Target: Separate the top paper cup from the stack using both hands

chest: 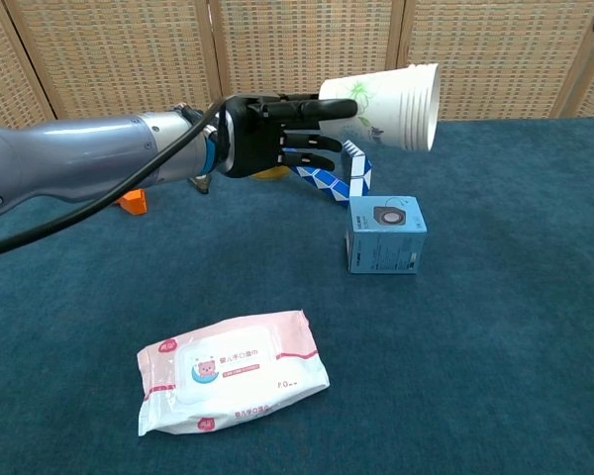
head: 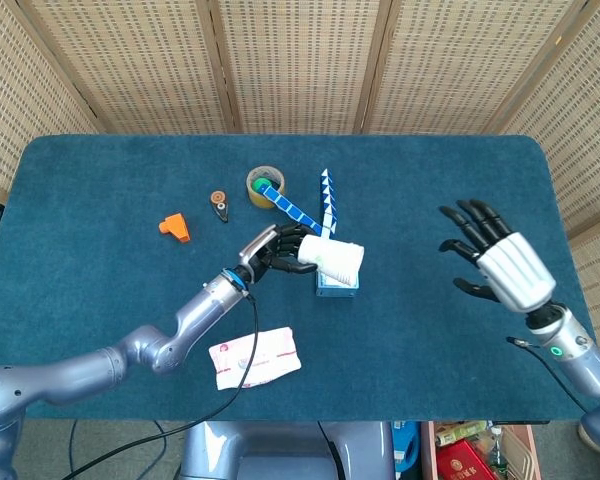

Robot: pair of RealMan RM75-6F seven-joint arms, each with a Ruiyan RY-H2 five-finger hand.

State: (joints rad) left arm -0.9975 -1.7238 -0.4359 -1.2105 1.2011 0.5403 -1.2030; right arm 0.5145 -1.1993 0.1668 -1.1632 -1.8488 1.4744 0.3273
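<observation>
left hand (head: 278, 254) outstretched with fingers (chest: 307, 109) wrapped closed, right hand (head: 507, 268) raised, fingers (head: 470, 217) spread

Both views are bright and evenly lit, with soft diffuse light and only faint shadows under things on the blue bench (head: 450, 190). Focus is sharp throughout, with no glare. The woven screens (chest: 307, 49) behind look slightly washed out.

White nested cup stack (chest: 391, 94), green-printed, lies sideways in the air, rims facing 3 o'clock, near table center.
</observation>
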